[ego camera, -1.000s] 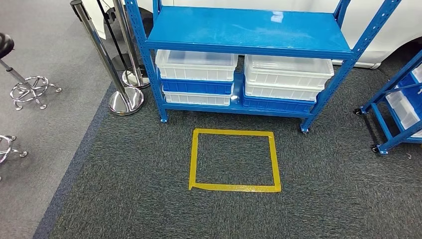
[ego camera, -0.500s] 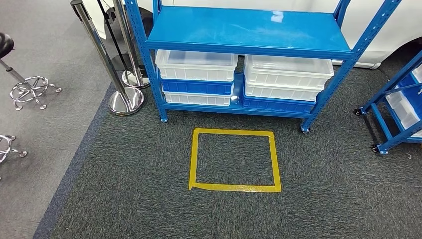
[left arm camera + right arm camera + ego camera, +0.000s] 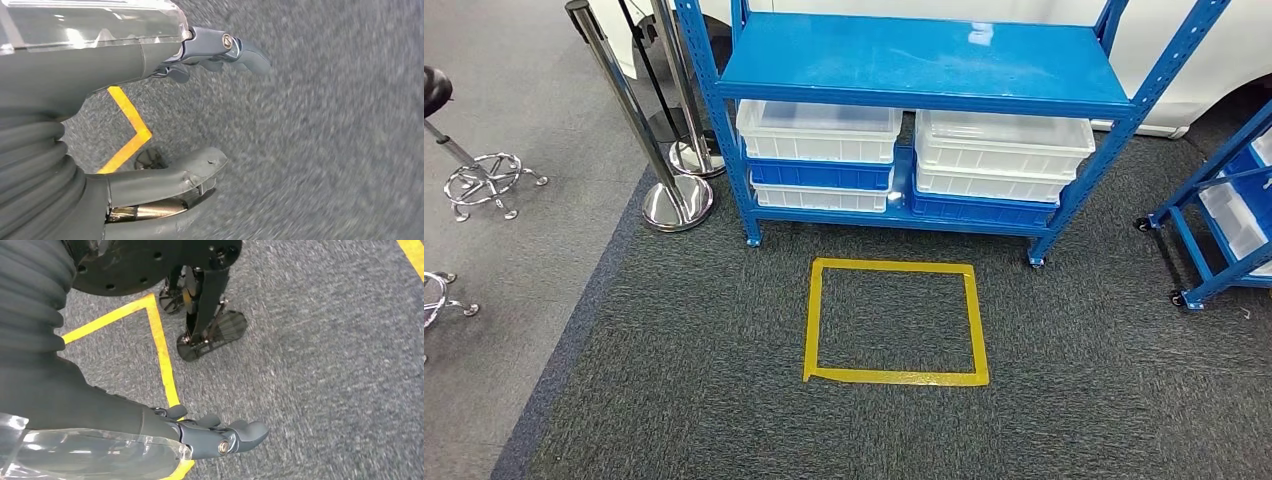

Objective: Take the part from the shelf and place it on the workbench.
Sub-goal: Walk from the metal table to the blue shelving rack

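A blue metal shelf (image 3: pixel 924 60) stands ahead of me in the head view, its upper board bare. Under that board sit two stacks of white and blue bins (image 3: pixel 820 175); what they contain I cannot make out. My left hand (image 3: pixel 150 60) hangs over the dark carpet with thumb and fingers apart, holding nothing. My right hand (image 3: pixel 165 432) also hangs over the carpet, fingers stretched out and holding nothing.
A yellow tape square (image 3: pixel 894 320) marks the carpet in front of the shelf. Chrome barrier posts (image 3: pixel 674 200) stand left of the shelf, with stool bases (image 3: pixel 484 185) further left. A second blue wheeled rack (image 3: pixel 1224 220) holding bins is at the right edge.
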Robot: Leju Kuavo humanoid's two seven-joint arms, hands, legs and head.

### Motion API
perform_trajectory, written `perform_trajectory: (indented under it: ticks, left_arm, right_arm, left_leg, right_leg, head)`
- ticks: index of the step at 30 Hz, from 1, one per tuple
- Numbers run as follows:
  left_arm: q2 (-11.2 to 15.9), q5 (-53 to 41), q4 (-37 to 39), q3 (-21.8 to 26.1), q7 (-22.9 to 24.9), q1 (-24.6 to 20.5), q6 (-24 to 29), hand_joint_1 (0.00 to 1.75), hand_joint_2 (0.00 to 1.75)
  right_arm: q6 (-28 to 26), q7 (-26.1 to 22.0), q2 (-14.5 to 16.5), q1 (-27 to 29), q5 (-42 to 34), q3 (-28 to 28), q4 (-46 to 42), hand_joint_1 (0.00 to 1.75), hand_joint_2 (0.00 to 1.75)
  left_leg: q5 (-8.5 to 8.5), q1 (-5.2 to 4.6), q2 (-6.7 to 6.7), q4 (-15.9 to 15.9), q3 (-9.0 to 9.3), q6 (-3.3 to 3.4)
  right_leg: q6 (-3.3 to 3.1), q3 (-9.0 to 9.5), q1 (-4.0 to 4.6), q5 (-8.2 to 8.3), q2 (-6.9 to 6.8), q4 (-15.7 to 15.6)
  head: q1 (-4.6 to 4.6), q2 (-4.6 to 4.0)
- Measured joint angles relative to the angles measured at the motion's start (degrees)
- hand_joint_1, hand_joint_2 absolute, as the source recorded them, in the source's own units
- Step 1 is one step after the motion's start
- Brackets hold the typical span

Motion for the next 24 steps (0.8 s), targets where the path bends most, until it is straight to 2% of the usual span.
perform_trajectory:
  ticks: [9, 24]
  left_arm:
    - [-0.8, -1.95, 1.1, -3.68, 0.91, 0.42, -2.67, 0.0, 1.75]
    - [-0.8, -2.76, 1.27, -4.76, 2.32, 0.75, -3.45, 0.0, 1.75]
  right_arm:
    - [2.68, 0.28, 0.18, 0.04, 0.14, 0.81, 0.18, 0.0, 1.75]
    - [2.94, 1.6, 0.19, 0.07, 1.19, 1.37, 0.32, 0.0, 1.75]
  left_leg:
    - [0.0, 0.0, 0.0, 0.0, 0.0, 0.0]
    - [0.0, 0.0, 0.0, 0.0, 0.0, 0.0]
  right_leg:
    - [0.0, 0.0, 0.0, 0.0, 0.0, 0.0]
    - [0.0, -0.01, 0.0, 0.0, 0.0, 0.0]
  head:
    - [0.01, 0.0]
    - [0.01, 0.0]
